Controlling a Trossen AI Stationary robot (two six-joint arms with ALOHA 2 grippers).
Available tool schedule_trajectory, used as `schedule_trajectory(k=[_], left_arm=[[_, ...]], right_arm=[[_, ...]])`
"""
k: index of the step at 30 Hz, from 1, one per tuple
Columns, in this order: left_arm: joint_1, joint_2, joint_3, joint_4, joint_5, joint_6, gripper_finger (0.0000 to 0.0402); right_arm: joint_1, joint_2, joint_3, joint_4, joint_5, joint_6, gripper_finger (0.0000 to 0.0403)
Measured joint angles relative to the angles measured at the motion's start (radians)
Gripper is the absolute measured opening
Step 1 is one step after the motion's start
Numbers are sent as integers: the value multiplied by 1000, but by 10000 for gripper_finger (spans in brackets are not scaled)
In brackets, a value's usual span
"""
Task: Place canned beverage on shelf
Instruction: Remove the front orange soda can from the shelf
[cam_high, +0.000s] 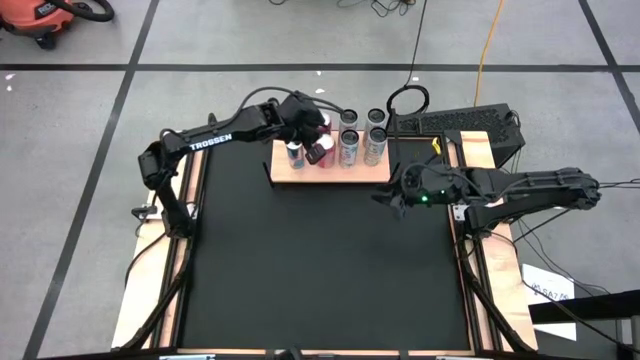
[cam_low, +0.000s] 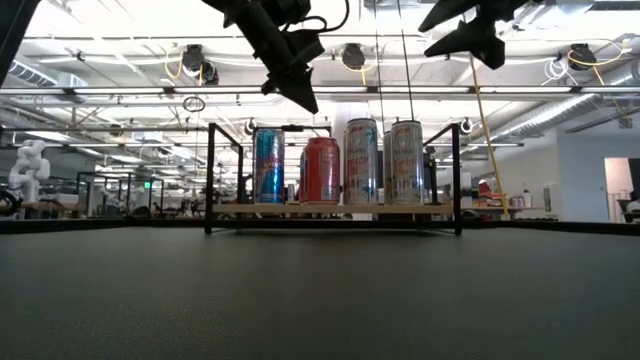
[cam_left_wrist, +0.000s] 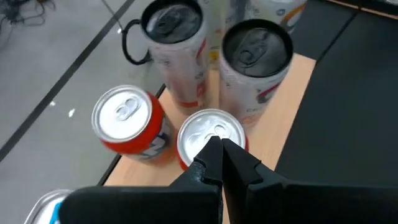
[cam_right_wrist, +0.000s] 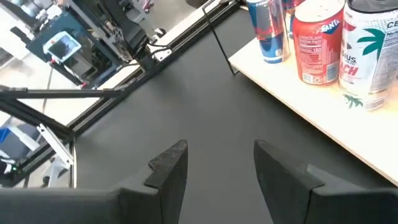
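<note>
The shelf (cam_high: 300, 175) is a light-wood board with black side brackets at the far middle of the black mat (cam_high: 320, 260). Several cans stand upright on it: a blue one (cam_low: 268, 165), a red one (cam_low: 321, 170) and two tall white ones (cam_low: 361, 160) in the front row, with more behind. My left gripper (cam_left_wrist: 219, 144) is shut and empty. It hangs just above the front red can's top (cam_left_wrist: 208, 127), clear of it in the low view (cam_low: 306, 100). My right gripper (cam_right_wrist: 217, 155) is open and empty above the mat, near the shelf's right end (cam_high: 383, 197).
A second red can (cam_left_wrist: 127, 121) and two tall cans (cam_left_wrist: 258, 56) stand close around the left gripper. Light-wood strips and black rails edge the mat (cam_high: 185, 250). A black keyboard-like box (cam_high: 460, 125) lies beyond the table's far right corner.
</note>
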Motion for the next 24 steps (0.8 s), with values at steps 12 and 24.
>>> schedule_trajectory(k=[12, 24], left_arm=[[40, 37, 2, 68, 0, 67, 0], [46, 103, 2, 46, 51, 139, 0]], right_arm=[[-27, 185, 79, 23, -3, -71, 116], [-135, 307, 320, -162, -1, -249, 14]])
